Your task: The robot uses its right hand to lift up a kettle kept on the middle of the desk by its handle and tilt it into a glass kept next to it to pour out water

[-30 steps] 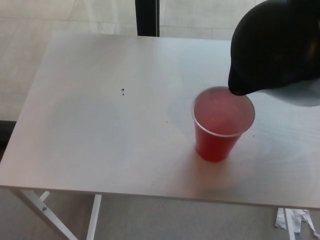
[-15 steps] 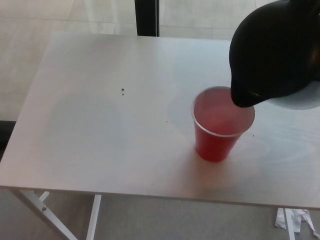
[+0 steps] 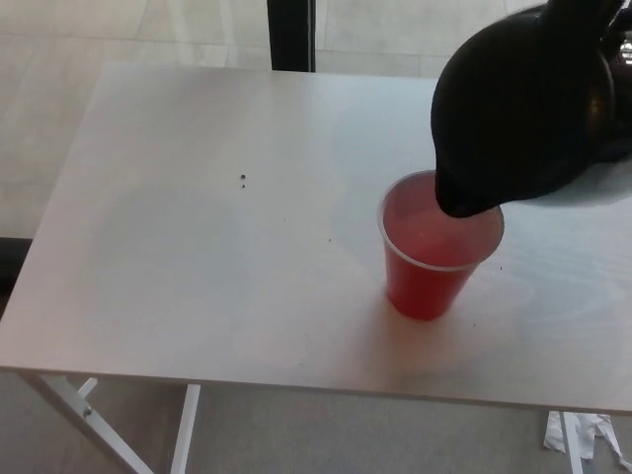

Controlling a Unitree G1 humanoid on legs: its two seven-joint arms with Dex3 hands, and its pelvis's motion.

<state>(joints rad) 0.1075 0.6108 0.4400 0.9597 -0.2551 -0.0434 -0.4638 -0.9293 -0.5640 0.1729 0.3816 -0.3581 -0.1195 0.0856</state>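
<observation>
Pale floor and a dark window post sit behind the white desk (image 3: 197, 247). No fingers show, so I cannot tell how either hand is set. Held aloft at the picture's right, the black kettle (image 3: 523, 109) tips steeply, its spout over the red plastic cup's (image 3: 434, 252) far rim. Lifting looks done and pouring underway; righting and setting down remain. Open desktop lies left; the cup stands nearer the front edge.

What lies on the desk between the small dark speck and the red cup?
In the head view, the desk is almost bare between the speck and the red cup; only one tinier fleck shows there.
</observation>
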